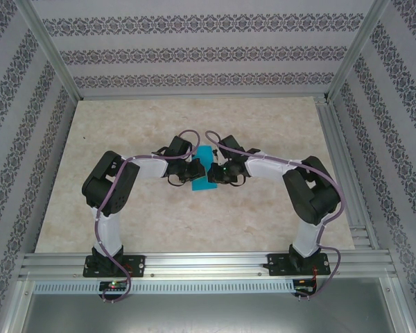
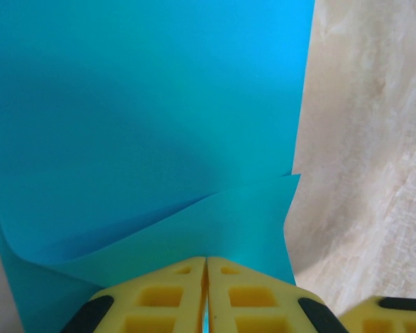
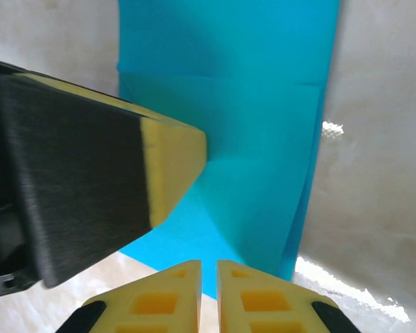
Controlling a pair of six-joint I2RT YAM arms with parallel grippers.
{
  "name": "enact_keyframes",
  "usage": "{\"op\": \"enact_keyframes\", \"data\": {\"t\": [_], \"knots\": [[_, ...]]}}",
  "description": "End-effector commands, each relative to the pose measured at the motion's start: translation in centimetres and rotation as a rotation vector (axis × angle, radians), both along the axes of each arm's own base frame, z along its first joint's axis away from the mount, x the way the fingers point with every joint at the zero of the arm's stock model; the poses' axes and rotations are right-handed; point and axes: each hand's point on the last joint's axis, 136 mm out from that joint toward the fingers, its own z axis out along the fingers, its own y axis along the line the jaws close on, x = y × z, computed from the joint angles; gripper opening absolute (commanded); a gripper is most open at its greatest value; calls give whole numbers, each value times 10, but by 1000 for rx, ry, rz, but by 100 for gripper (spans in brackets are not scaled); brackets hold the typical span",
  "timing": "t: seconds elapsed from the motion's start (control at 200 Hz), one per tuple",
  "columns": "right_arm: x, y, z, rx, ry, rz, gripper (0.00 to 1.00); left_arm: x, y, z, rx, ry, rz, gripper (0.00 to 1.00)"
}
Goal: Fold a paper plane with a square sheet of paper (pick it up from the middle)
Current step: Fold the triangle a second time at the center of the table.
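Top external view: two arms reach inward from the near edge of the worktop (image 1: pixel 159 215) and meet over one square sheet of paper (image 1: pixel 205 183), teal-blue, lying near the middle of the worktop. The left gripper (image 1: pixel 192 171) and the right gripper (image 1: pixel 220 172) stand on either side of the sheet, close to each other, with teal showing between and below them. One purple cable runs along each arm, two in all.

Seen from the left wrist, the left gripper's two yellow fingers (image 2: pixel 166 298) are pressed together, and a raised flap of the sheet comes down into the line where they meet, so this gripper is clamped on the paper. One crease runs slantwise across the sheet above that flap. One more yellow fingertip (image 2: pixel 392 313) shows at the lower right corner.

Seen from the right wrist, the right gripper's two yellow fingers are nearly together with a narrow slit between them. The near edge of the sheet reaches that slit, but I cannot tell whether the paper is pinched. One black finger with a yellow tip comes in from the left and touches the sheet.
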Motion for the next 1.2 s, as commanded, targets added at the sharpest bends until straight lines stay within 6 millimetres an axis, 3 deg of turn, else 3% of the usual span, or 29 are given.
{"op": "enact_keyframes", "data": {"t": [0.0,0.28,0.579,0.764,0.889,1.194], "knots": [[1,1,-6,12,18,-2,15,-18,22,-42,145,98,42,11],[-14,-21,-32,-42,81,-23,14,-17,23,-42,145,96,49,11],[-21,-31,-42,-69,104,-33,14,-12,21,-35,138,69,50,12],[-23,-35,-47,-85,117,-43,13,-2,0,1,13,-25,-1,16],[-23,-35,-49,-87,121,-46,13,-10,-17,21,-47,-59,-52,18],[-26,-38,-54,-109,132,-55,12,-30,-25,7,-50,0,-42,14]]}}
